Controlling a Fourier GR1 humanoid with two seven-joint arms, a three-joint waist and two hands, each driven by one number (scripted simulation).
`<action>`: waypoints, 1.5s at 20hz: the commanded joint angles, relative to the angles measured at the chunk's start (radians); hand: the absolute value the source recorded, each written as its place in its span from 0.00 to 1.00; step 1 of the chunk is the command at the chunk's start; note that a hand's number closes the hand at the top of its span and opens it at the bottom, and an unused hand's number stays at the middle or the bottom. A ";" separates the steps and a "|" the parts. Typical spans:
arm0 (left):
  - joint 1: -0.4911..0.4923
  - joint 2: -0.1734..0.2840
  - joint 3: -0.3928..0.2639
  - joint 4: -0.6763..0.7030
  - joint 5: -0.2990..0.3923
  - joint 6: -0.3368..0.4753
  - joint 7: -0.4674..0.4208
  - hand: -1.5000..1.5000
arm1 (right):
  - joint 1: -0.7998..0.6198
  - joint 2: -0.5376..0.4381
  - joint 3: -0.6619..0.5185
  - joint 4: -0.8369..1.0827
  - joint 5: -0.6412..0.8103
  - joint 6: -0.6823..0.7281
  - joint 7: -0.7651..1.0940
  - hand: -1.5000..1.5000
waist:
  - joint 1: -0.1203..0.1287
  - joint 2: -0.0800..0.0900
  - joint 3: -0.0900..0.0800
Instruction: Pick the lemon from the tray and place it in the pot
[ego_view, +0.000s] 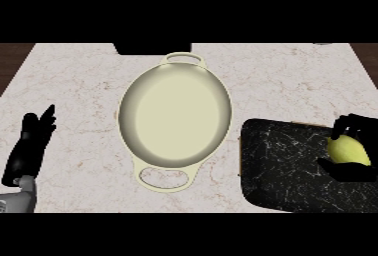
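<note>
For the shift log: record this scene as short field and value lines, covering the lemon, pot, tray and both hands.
lemon: yellow lemon, over the right part of the tray, right hand's fingers curled round it
tray: black marbled tray, on the counter right of the pot
pot: cream oval pot, two loop handles, nothing inside, centre of the counter
right hand: right hand, at the view's right edge, shut on the lemon
left hand: left hand, open, resting at the left, fingers up
counter: pale marbled counter
task state: lemon not yet in pot
</note>
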 joint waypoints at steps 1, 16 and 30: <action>-0.028 -0.010 0.012 0.061 -0.011 0.018 -0.034 0.50 | -0.052 0.033 -0.032 -0.122 -0.056 -0.053 -0.029 1.00 | -0.016 0.000 0.001; 0.022 -0.024 0.016 0.034 -0.016 0.000 -0.060 0.50 | -0.602 0.113 0.072 -0.449 -0.308 0.260 0.493 1.00 | 0.007 -0.002 -0.001; -0.082 -0.049 0.000 0.108 -0.059 0.009 -0.042 0.50 | -0.982 0.374 0.264 0.097 -0.211 0.205 0.674 1.00 | 0.008 0.006 0.000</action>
